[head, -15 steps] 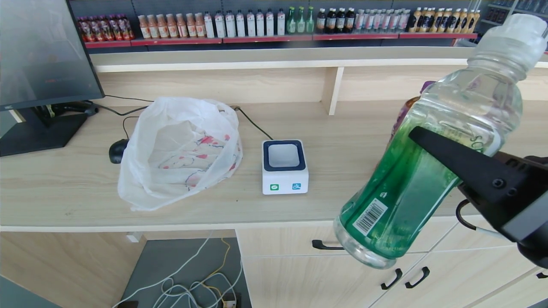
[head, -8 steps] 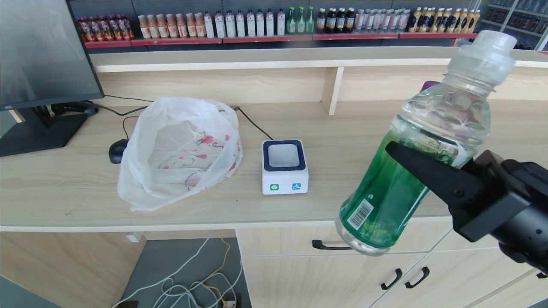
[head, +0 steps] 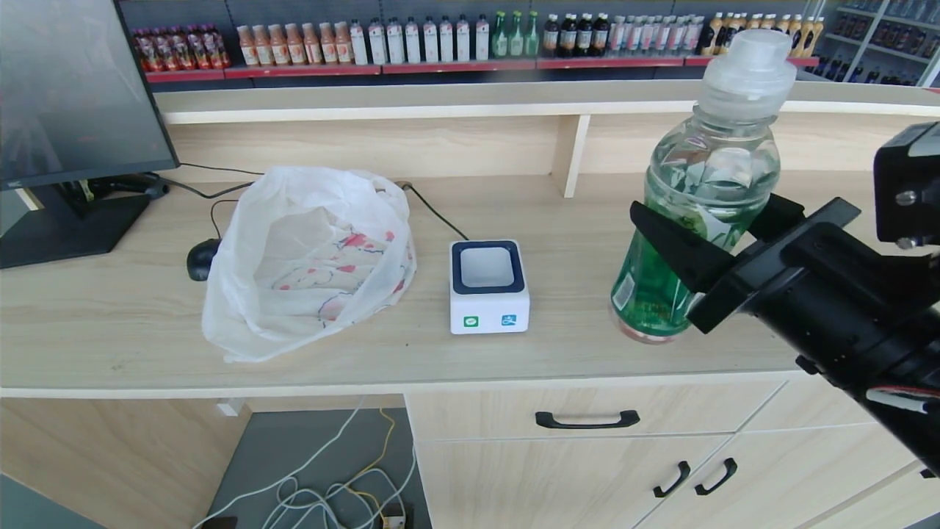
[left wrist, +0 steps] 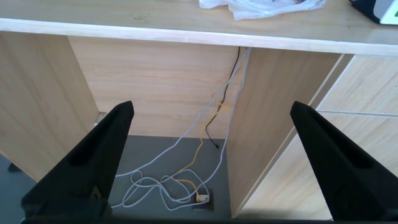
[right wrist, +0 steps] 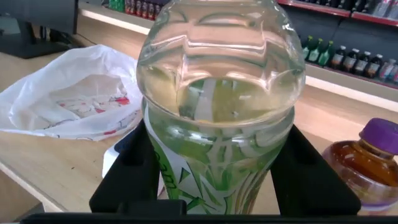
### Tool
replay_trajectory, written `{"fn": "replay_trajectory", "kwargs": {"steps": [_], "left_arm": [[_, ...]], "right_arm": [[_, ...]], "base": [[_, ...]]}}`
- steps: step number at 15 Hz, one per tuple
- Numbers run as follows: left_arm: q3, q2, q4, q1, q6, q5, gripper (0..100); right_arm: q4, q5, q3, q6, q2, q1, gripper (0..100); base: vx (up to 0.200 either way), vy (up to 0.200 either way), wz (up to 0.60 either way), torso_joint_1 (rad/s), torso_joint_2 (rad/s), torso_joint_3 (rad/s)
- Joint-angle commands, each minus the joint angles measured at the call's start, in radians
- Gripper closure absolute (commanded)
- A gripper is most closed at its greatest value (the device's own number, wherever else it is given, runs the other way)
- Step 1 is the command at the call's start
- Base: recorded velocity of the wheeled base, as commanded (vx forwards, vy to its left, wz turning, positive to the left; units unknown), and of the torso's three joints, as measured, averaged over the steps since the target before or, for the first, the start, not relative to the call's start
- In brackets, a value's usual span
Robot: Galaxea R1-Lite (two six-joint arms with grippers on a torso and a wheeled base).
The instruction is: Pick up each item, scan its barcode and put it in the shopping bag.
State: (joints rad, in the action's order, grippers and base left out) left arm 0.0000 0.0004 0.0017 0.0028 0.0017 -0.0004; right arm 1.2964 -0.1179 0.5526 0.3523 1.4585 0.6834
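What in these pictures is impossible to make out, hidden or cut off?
The barcode label on the green bottle: head view, turned edge-on, too small to read.
Inside of the shopping bag: head view, its crumpled folds hide the bottom.
The purple-capped bottle: right wrist view, cut off by the picture's edge.

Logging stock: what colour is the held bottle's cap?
Translucent whitish cap on the bottle, best in the head view.
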Motion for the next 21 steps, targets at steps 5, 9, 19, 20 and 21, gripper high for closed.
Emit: {"fn": "replay_trajectory", "kwargs": {"steps": [5,9,19,20,21], "left_arm": [[0.000,0.000,0.000,0.000,0.000,-0.001,0],[0.000,0.000,0.000,0.000,-0.003,0.000,0],[0.000,0.000,0.000,0.000,-0.003,0.000,0],[0.000,0.000,0.000,0.000,-0.002,0.000,0],[0.000,0.000,0.000,0.000,-0.002,0.000,0]], "right_arm": [[0.001,-0.128,0.009,0.036,0.014,0.016,100],[0.003,-0.154,0.004,0.039,0.025,0.025,100],[0.017,-0.154,-0.006,0.040,0.045,0.025,100],[0.017,-0.154,-0.005,0.046,0.049,0.027,100],[0.017,-0.154,0.000,0.056,0.049,0.027,100]], "base": [[0.000,0.000,0.00,0.000,0.00,0.000],[0.000,0.100,0.00,0.000,0.00,0.001],[0.000,0.200,0.00,0.004,0.00,0.000],[0.000,0.200,0.00,0.002,0.01,0.002],[0.000,0.000,0.00,0.000,0.00,0.000]]}}
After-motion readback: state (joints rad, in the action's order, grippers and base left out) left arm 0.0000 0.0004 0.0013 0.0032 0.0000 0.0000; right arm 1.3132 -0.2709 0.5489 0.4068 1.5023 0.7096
